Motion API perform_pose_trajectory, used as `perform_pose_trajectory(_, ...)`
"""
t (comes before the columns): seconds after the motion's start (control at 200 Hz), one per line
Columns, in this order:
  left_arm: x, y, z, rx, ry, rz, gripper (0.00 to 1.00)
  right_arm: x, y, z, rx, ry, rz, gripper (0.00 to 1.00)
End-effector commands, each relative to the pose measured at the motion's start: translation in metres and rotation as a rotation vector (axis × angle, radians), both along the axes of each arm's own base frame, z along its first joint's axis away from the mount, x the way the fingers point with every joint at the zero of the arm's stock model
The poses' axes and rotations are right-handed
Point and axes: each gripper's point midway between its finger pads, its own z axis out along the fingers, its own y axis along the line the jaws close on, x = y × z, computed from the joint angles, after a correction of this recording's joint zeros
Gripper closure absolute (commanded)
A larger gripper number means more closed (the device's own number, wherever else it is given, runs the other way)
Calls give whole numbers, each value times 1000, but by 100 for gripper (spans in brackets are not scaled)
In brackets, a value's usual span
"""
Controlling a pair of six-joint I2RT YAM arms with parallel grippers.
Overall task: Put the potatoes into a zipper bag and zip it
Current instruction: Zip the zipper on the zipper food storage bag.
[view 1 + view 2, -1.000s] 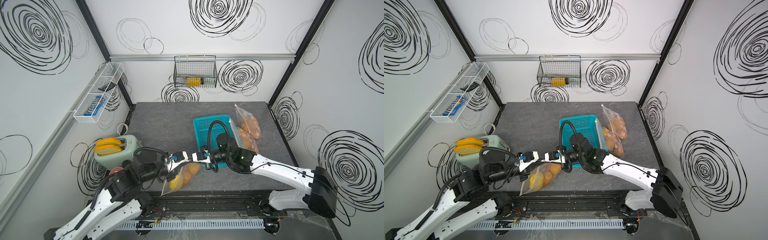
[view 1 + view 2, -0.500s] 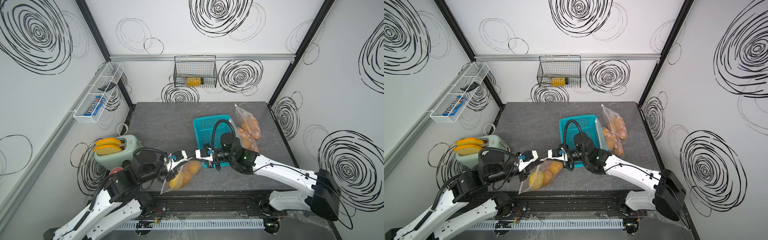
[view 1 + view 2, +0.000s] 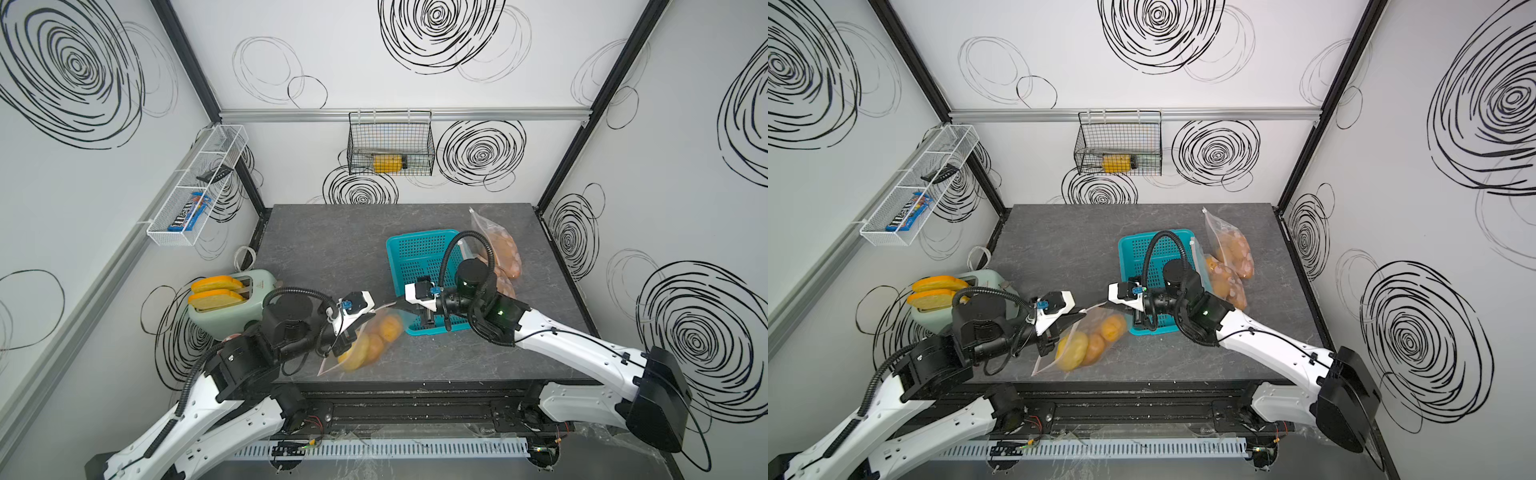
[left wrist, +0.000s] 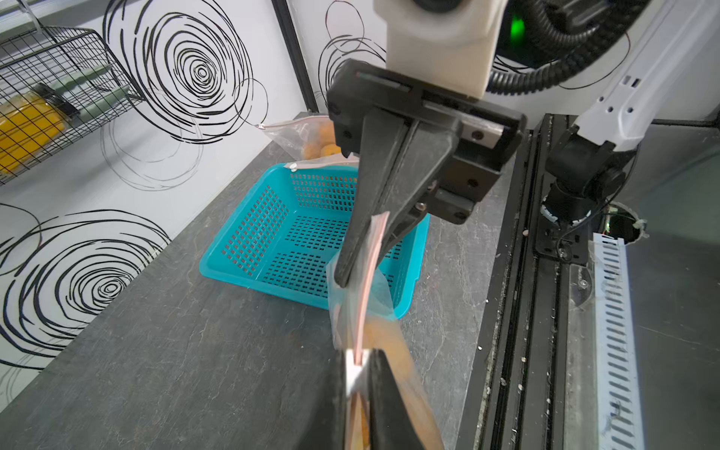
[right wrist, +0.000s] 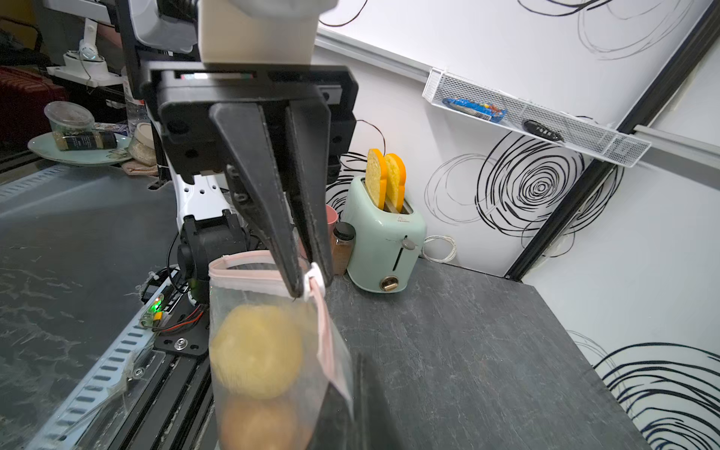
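Pinching the zipper bag (image 5: 269, 284) by its pink seal, my left gripper (image 5: 307, 286) and right gripper (image 4: 364, 253) are both clamped on it; the potatoes (image 3: 376, 338) sit inside, just below both.

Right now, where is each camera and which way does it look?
Top views: high above the robot, looking down at the table; left arm and right arm show.
Left wrist: on the left arm, facing the basket; left fingers show.
Right wrist: on the right arm, facing the toaster; right fingers show.
Shared: both wrist views see the bag of potatoes.
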Motion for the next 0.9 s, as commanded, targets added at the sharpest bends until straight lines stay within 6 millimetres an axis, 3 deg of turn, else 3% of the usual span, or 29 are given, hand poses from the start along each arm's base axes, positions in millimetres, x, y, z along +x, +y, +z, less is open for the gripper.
perform_pose_trajectory(0.0, -5, 14, -3, 26, 29, 41, 99, 26, -19, 32, 92, -38, -122, 100)
perform_pose_trajectory(0.425, 0, 15, -2, 34, 41, 73, 98, 44, -59, 63, 166, -42, -212, 100)
perform_pose_trajectory(0.896, 1, 17, -4, 41, 31, 78, 98, 77, -99, 70, 179, -16, -357, 100)
